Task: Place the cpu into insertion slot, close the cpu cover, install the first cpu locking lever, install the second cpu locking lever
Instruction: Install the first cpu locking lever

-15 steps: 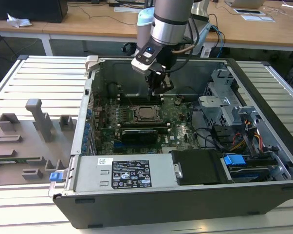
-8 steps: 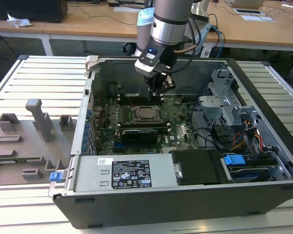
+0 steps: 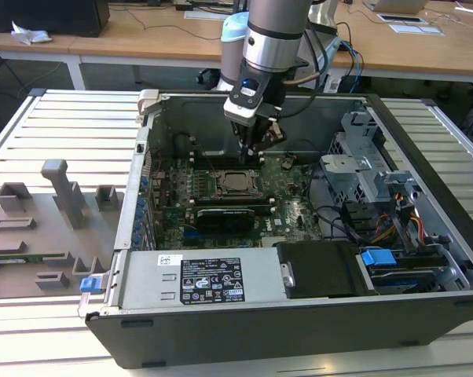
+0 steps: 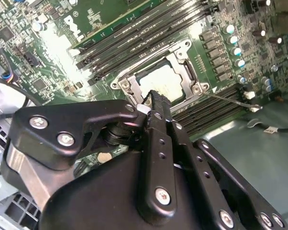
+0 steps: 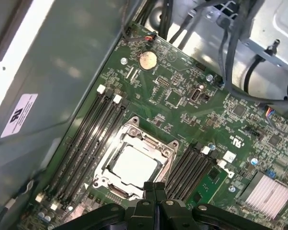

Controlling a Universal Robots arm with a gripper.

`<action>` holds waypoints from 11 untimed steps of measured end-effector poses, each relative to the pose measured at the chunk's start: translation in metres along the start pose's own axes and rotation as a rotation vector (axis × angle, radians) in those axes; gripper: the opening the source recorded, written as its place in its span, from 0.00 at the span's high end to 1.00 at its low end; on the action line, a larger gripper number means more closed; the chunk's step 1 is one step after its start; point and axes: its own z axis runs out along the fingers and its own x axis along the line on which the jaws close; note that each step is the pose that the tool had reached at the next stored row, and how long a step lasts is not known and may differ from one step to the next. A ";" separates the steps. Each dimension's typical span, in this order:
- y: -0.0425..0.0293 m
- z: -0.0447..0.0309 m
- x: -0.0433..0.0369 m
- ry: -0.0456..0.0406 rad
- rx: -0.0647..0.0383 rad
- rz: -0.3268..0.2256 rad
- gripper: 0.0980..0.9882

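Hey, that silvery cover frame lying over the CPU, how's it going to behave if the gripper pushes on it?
The cpu cover looks like thin sheet metal, so probably light yet fairly stiff, though its narrow sides might flex. Its shiny surface suggests the gripper could slide off. It lies flat around the cpu, so tipping seems unlikely.

Dull silvery metal cpu [image 5: 134, 165], shiny bare-metal cpu cover [image 5: 151, 139], glossy green circuit board [image 5: 180, 123], matt black tool [image 5: 154, 186].
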 end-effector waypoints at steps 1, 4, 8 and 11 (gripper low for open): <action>0.0000 0.0000 0.0000 -0.0019 0.000 -0.019 0.99; 0.0000 0.0000 0.0000 -0.0081 -0.001 -0.080 0.99; 0.0000 0.0000 0.0000 -0.0167 -0.001 -0.164 0.99; 0.0000 0.0000 0.0000 -0.0228 -0.002 -0.223 0.99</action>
